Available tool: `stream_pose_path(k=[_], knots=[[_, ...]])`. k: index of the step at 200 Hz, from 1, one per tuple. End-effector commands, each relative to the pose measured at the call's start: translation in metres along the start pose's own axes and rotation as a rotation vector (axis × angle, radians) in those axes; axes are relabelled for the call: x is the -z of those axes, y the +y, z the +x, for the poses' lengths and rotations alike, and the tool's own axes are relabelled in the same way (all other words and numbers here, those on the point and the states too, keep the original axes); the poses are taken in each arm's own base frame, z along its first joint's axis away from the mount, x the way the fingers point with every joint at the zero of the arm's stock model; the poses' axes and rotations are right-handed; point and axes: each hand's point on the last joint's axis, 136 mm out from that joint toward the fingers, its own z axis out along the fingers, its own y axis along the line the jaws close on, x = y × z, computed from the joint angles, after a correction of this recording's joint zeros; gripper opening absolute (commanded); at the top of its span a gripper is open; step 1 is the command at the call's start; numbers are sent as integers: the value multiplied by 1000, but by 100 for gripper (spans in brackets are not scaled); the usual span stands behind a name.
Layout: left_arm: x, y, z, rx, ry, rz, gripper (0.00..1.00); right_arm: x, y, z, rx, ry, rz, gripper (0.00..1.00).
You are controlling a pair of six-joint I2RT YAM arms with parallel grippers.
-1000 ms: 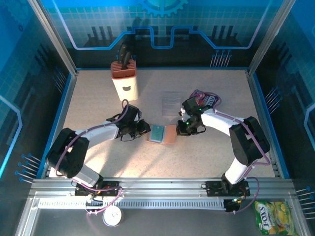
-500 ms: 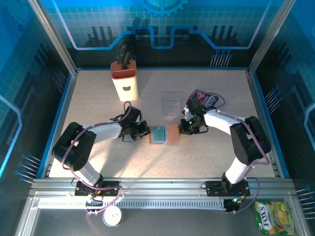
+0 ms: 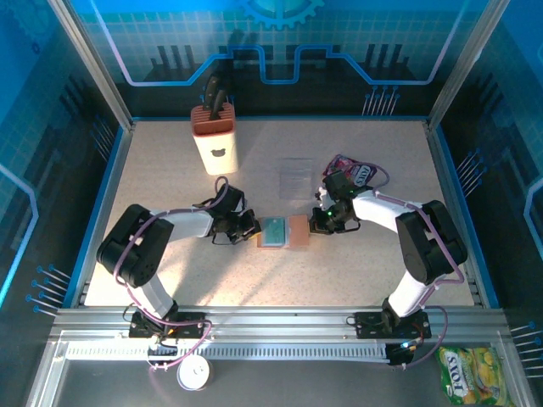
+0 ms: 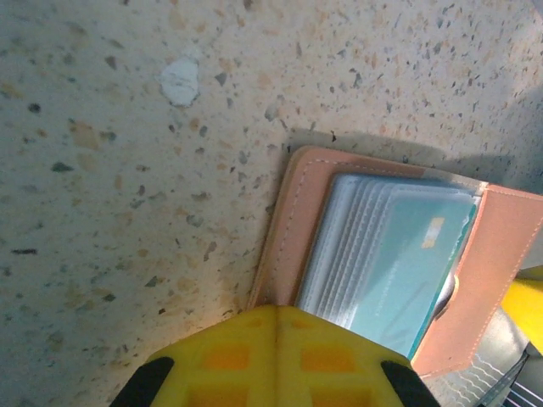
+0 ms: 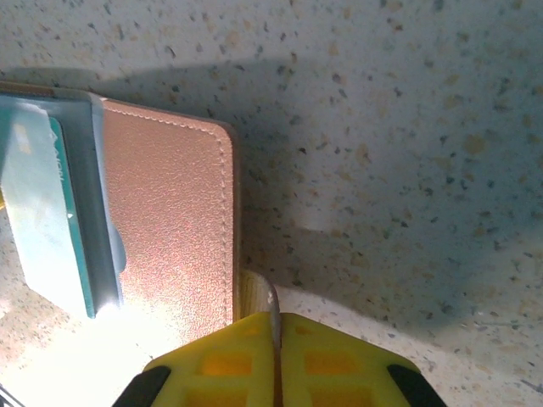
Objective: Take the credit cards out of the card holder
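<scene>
The card holder [image 3: 297, 231] lies open on the table between the two grippers, tan outside with clear sleeves inside. A teal credit card [image 3: 273, 231] shows in the sleeves [image 4: 407, 263], and again at the left edge of the right wrist view [image 5: 38, 195]. My left gripper [image 3: 252, 227] is shut, its yellow tip [image 4: 276, 312] touching the holder's brown rim [image 4: 293, 220]; whether the rim is pinched I cannot tell. My right gripper [image 3: 316, 224] is shut [image 5: 276, 320] on a thin tab [image 5: 259, 292] at the edge of the holder's tan flap [image 5: 170, 220].
A tan knife block [image 3: 217, 140] stands at the back left. A purple snack packet [image 3: 355, 172] and a clear plastic piece [image 3: 295, 176] lie behind the holder. A yellow packet [image 3: 471, 373] lies outside the rail at the near right.
The left gripper has shut and moved down against the holder's edge. The holder and the right gripper have shifted slightly right.
</scene>
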Motion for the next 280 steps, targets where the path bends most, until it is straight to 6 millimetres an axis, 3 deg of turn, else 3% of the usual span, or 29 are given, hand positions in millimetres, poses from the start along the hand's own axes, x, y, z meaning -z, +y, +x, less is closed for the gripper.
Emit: stream_pose_path(k=[1,64,124,204,280], knots=[[-6,18,4,48,33,-40,0,-3,-21,7,-40,21,50,8],[-12,33,6,108,51,-57,0,-7,-43,10,-99,28,107,8],[-12,39,5,129,46,-72,0,-6,-51,11,-117,28,139,9],[-6,26,-1,75,42,-61,0,4,-61,14,-138,31,201,26],[-2,14,-2,54,46,-32,0,23,-66,8,-144,3,282,30]])
